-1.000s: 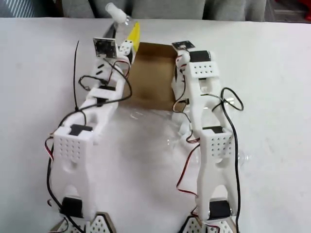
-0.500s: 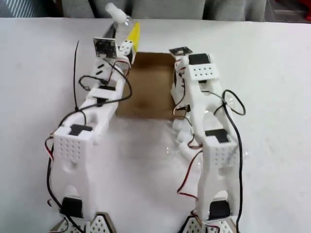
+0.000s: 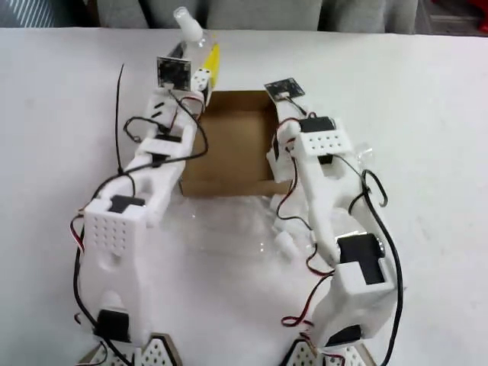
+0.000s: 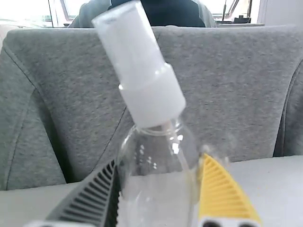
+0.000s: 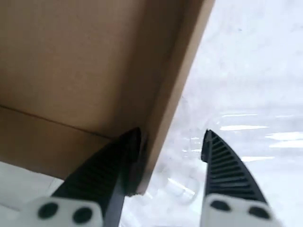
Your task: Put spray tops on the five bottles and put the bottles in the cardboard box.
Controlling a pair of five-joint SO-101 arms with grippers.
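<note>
High view: the left gripper (image 3: 204,59) is up at the table's far edge, clamped on a clear plastic bottle with a white spray top (image 3: 194,34), just beyond the far-left corner of the open brown cardboard box (image 3: 229,145). The right arm (image 3: 320,152) leans in at the box's right wall.

Left wrist view: grey and yellow fingers squeeze the tilted bottle (image 4: 158,189).

Right wrist view: the right gripper (image 5: 171,135) is spread astride that wall, with one finger inside and one outside above more clear bottles (image 5: 236,137).
</note>
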